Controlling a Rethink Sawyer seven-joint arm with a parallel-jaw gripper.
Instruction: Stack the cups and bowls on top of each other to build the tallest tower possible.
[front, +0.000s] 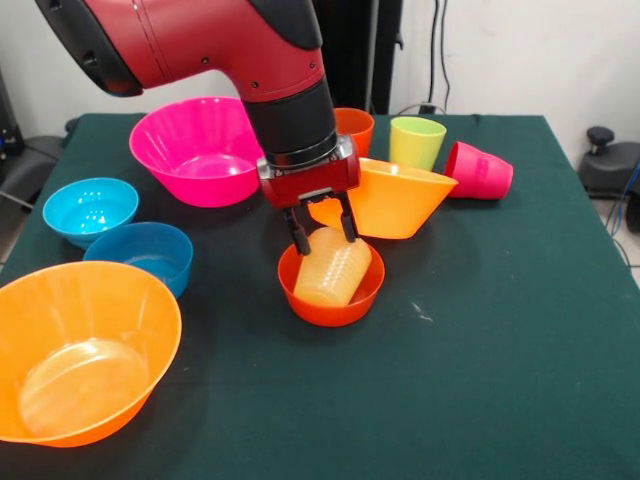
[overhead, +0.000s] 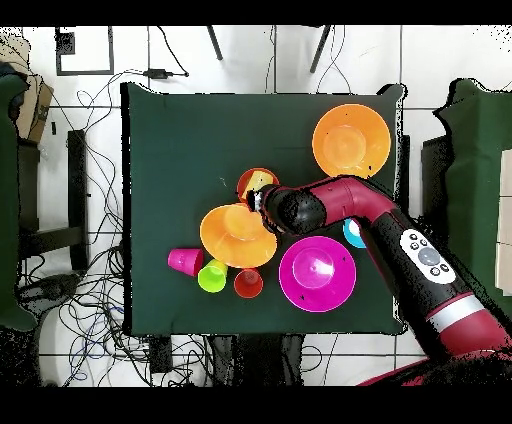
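My gripper (front: 322, 230) reaches down over the small red-orange bowl (front: 330, 295), and shows in the overhead view (overhead: 262, 199) too. Its fingers (front: 298, 236) sit on either side of the upper end of the ribbed pale yellow cup (front: 328, 270), open. The cup leans tilted inside that bowl (overhead: 255, 180). One large orange bowl (front: 395, 200) lies tipped on its side just behind. The orange cup (front: 355, 128) and lime green cup (front: 416, 142) stand upright at the back. The red-pink cup (front: 480, 170) lies on its side.
The large magenta bowl (front: 200, 150) stands at the back left. The light blue bowl (front: 90, 208) and darker blue bowl (front: 140, 255) sit at the left. The other large orange bowl (front: 85, 350) is at the front left corner. Cables lie on the floor (overhead: 80, 300).
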